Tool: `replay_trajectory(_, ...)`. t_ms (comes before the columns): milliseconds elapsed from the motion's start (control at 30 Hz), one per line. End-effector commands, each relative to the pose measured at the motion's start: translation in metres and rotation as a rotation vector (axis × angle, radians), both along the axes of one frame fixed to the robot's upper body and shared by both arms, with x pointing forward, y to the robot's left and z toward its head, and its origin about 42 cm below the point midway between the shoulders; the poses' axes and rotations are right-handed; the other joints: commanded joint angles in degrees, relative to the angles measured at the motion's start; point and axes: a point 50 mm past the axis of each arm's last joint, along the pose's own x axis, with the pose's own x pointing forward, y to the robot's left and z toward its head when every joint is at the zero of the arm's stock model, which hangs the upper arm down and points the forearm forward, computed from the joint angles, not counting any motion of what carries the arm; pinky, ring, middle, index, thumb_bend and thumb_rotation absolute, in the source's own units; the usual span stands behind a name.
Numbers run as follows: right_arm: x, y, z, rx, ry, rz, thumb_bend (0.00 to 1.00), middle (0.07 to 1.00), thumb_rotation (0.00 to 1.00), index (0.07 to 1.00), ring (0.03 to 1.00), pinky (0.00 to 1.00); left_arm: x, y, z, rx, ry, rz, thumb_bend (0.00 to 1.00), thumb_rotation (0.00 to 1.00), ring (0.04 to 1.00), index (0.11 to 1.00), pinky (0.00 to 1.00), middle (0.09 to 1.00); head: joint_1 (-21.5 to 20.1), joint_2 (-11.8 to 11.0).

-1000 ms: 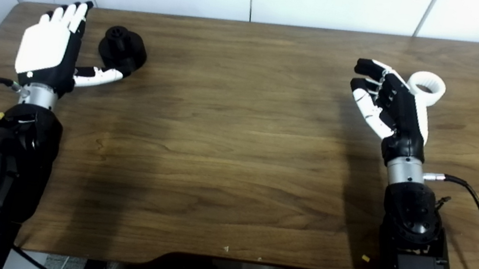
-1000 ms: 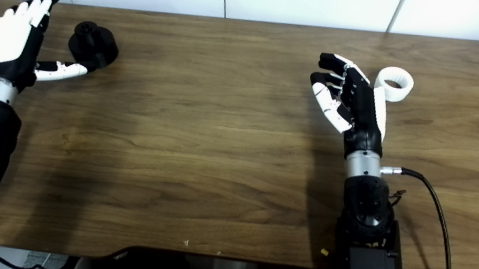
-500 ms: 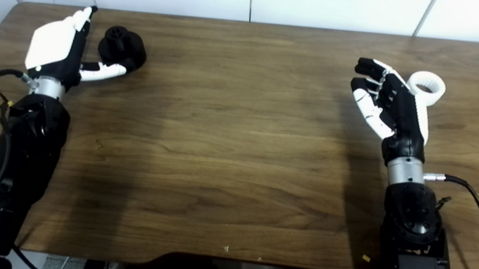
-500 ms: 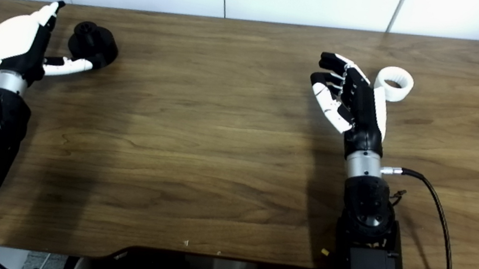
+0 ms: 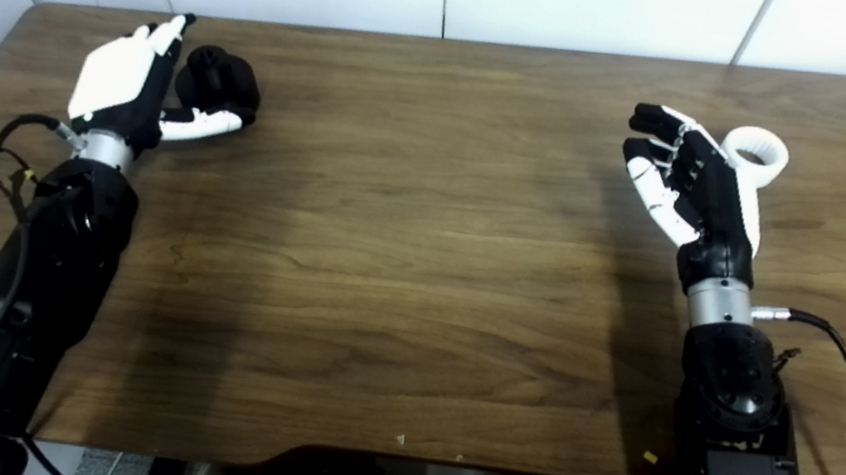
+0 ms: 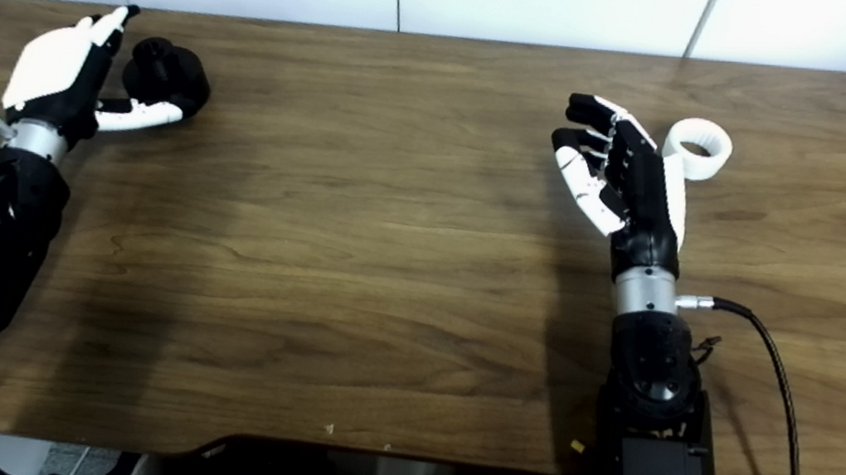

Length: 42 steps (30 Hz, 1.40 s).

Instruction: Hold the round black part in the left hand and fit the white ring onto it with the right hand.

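Black part [image 5: 220,80] perhaps touching open left hand [image 5: 129,80], thumb beneath.

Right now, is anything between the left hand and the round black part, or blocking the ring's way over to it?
Nothing visible but the right hand. The left hand is open right beside the round black part. Only bare table and the right hand lie between it and the white ring.
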Motion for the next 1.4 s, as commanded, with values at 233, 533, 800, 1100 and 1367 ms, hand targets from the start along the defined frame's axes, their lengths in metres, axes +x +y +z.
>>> replay_trajectory(233, 0.005, -0.001, 0.025, 0.013, -0.091, 0.021, 0.54, 0.761, 0.46, 0.746, 0.725, 0.66, 0.02, -0.015, 0.034, 0.033, -0.066, -0.022, 1.0, 0.59, 0.969, 0.889, 1.0, 0.914, -0.35, 0.33)
replay_trajectory(533, 0.007, -0.006, 0.028, 0.003, -0.1, 0.011, 0.53, 0.762, 0.46, 0.744, 0.708, 0.65, 0.024, -0.017, 0.029, 0.038, -0.047, -0.017, 0.97, 0.48, 0.903, 0.786, 1.0, 0.82, -0.39, 0.65)
replay_trajectory(800, 0.008, -0.009, 0.029, -0.001, -0.103, 0.011, 0.54, 0.767, 0.46, 0.747, 0.718, 0.67, 0.023, -0.015, 0.027, 0.021, -0.05, -0.002, 0.92, 0.36, 0.832, 0.719, 1.0, 0.761, -0.29, 0.63)
replay_trajectory(1100, 0.008, -0.012, 0.03, 0.011, -0.097, 0.017, 0.54, 0.772, 0.46, 0.749, 0.73, 0.69, 0.022, -0.012, 0.026, 0.068, -0.041, 0.016, 0.87, 0.23, 0.819, 0.726, 1.0, 0.738, 0.18, 0.71)
replay_trajectory(1367, 0.008, -0.012, 0.03, 0.009, -0.102, 0.014, 0.56, 0.766, 0.46, 0.742, 0.724, 0.68, 0.019, -0.009, 0.022, 0.122, -0.013, 0.027, 0.85, 0.08, 0.819, 0.739, 1.0, 0.745, 0.44, 0.97)
